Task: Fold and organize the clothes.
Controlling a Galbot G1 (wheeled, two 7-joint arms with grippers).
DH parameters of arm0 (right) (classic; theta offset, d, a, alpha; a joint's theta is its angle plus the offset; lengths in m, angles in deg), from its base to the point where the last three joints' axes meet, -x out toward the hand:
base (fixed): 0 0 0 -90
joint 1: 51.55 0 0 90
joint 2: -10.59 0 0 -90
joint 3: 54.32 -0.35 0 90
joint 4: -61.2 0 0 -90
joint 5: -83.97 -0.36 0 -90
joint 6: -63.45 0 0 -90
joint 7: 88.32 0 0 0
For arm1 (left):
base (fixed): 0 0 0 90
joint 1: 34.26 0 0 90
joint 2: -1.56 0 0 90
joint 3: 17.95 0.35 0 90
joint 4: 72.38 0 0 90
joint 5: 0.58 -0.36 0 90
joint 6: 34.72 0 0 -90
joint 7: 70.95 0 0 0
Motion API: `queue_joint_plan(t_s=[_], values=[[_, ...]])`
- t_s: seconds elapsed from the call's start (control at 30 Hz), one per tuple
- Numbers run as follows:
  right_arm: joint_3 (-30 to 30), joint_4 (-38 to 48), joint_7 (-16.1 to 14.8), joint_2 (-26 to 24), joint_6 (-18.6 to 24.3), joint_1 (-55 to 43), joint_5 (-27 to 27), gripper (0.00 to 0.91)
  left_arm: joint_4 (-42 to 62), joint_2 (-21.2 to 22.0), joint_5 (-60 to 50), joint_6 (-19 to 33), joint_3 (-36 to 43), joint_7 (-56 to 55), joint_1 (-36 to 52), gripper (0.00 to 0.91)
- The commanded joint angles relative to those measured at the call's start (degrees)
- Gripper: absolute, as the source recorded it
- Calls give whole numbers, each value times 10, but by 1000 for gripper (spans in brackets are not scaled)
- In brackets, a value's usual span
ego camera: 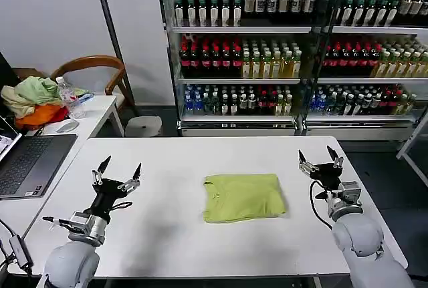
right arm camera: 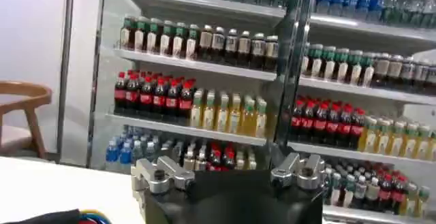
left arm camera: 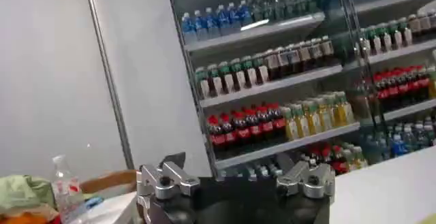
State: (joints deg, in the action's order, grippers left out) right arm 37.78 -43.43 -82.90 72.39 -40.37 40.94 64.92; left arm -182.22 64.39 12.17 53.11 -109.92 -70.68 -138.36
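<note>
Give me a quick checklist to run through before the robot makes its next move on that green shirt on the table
1. Lime-green T-shirt folded into a compact rectangle: ok.
2. Shirt lying flat mid-table, away from the edges: ok.
3. Left tool open, raised, apart from the shirt: ok.
4. Right tool open, raised, apart from the shirt: ok.
5. Laptop apart from the left tool: ok.
6. Folds neat underneath: cannot tell.

One folded lime-green T-shirt [ego camera: 243,196] lay on the counter [ego camera: 174,161]. Two grippers stood over it, one left [ego camera: 118,172], one right [ego camera: 320,156]. Nearby were one laptop [ego camera: 27,162], one chair [ego camera: 93,67] and one plastic bottle [ego camera: 69,97].
</note>
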Motion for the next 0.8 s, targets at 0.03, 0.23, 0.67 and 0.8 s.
queue_joint_plan(t_s=[0.03,0.23,0.67,0.8], values=[[-6,37,-41,-2,32,-24,34,907,9,0,1,2,-1,3,15,907],[-14,55,-72,0,70,-20,84,907,24,-1,-1,29,-4,16,25,907],[-22,54,-77,-12,84,-10,86,907,29,3,-1,39,-11,41,25,907],[-19,55,-76,-10,88,-3,93,907,28,4,-1,38,-12,41,24,907]])
